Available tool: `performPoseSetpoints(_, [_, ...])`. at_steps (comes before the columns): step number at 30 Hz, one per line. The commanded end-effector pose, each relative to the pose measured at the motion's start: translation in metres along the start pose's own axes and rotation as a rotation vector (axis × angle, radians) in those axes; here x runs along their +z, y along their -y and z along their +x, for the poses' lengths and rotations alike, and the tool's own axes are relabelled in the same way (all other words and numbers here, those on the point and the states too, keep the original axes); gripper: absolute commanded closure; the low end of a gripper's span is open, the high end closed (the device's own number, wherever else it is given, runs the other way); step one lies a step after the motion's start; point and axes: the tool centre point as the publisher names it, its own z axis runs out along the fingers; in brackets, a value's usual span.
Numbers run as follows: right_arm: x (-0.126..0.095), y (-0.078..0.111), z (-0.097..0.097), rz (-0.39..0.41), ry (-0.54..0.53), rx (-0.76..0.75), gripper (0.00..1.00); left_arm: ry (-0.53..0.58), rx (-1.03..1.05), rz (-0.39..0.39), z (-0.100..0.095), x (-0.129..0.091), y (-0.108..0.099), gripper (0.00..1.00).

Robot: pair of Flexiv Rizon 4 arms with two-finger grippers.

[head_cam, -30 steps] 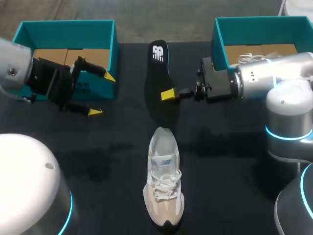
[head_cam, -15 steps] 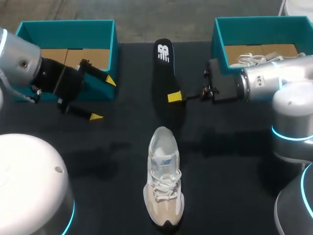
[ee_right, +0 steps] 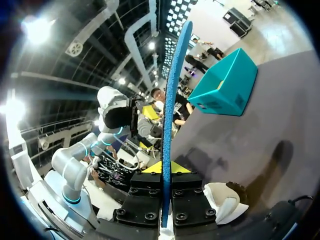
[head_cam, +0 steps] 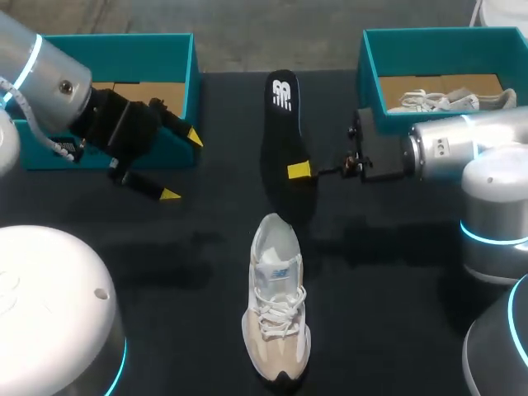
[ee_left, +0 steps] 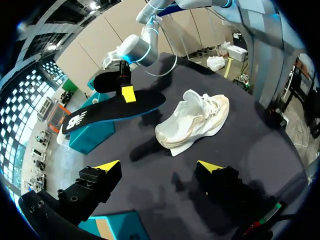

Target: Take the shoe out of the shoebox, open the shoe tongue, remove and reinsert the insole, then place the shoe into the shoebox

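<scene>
Right gripper (head_cam: 299,171) clamped on black insole (head_cam: 285,124), held above table between boxes. Left gripper (head_cam: 182,165) fingers spread, in front of left shoebox (head_cam: 111,45), cardboard floor showing. Right shoebox (head_cam: 429,35) holds second shoe (head_cam: 437,101). Beige-white shoe (head_cam: 275,309) on table, outside both boxes.

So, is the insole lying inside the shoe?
No, the right gripper holds the insole in the air, outside the shoe.
</scene>
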Motion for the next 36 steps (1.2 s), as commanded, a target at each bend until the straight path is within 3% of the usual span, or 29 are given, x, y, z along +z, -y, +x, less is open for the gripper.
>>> performPoseSetpoints(1, [0.001, 0.000, 0.000, 0.001, 0.002, 0.000, 1.00, -0.013, 0.000, -0.003, -0.003, 0.001, 0.000, 0.00])
performPoseSetpoints(6, [0.001, 0.000, 0.000, 0.001, 0.002, 0.000, 1.00, -0.046, -0.028, -0.007, 0.000, 0.008, 0.002, 0.00])
performPoseSetpoints(11, [0.004, 0.009, -0.003, -0.023, 0.000, -0.051, 1.00, -0.159, -0.155, -0.091, 0.002, 0.021, 0.000, 0.00])
performPoseSetpoints(16, [0.004, 0.014, -0.007, -0.040, 0.003, -0.108, 1.00, -0.191, -0.188, -0.163, 0.012, 0.033, 0.000, 0.00])
performPoseSetpoints(23, [0.008, 0.019, -0.016, -0.025, -0.002, -0.152, 1.00, -0.198, -0.206, -0.174, 0.030, 0.041, -0.004, 0.00])
performPoseSetpoints(36, [0.008, 0.019, -0.016, -0.025, -0.002, -0.152, 1.00, -0.198, -0.206, -0.174, 0.030, 0.041, -0.004, 0.00])
